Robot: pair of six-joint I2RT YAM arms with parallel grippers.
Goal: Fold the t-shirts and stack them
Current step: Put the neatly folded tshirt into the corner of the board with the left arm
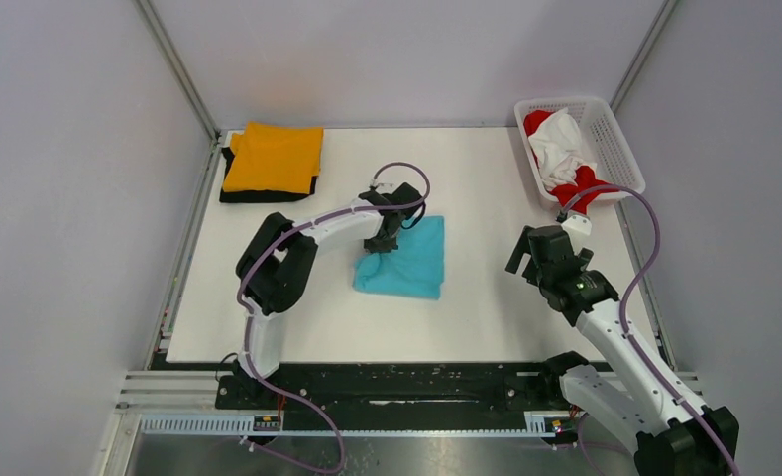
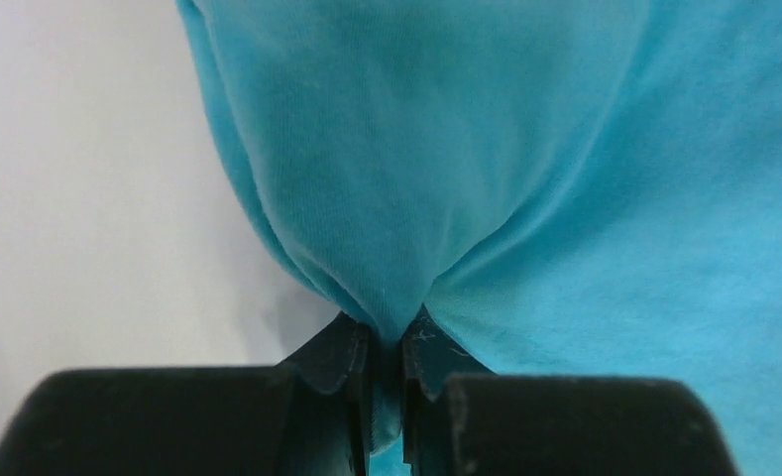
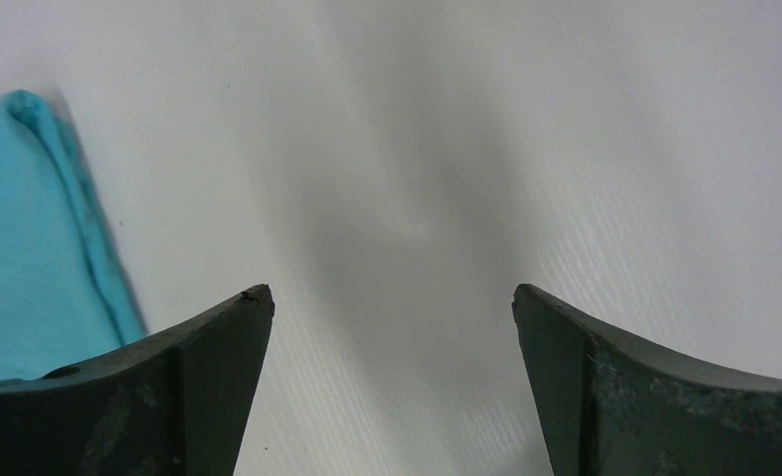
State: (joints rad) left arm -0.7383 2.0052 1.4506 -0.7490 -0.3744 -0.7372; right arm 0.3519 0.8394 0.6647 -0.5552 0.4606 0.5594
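Observation:
A folded turquoise t-shirt point(image 1: 411, 260) lies at the table's middle. My left gripper point(image 1: 379, 244) is shut on its left edge; in the left wrist view the cloth point(image 2: 486, 178) is pinched between the gripper's point(image 2: 388, 332) black fingers point(image 2: 342, 357) and pulled up into a peak. An orange t-shirt point(image 1: 273, 157) lies folded on a black t-shirt point(image 1: 230, 190) at the back left. Red point(image 1: 585, 186) and white point(image 1: 563, 149) t-shirts lie crumpled in the basket. My right gripper point(image 3: 391, 297) is open and empty above bare table, right of the turquoise shirt point(image 3: 25, 248).
The white lattice basket point(image 1: 610, 134) stands at the table's back right corner. Grey walls and metal frame posts enclose the table on the left, back and right. The right arm point(image 1: 605, 317) reaches in from the near right.

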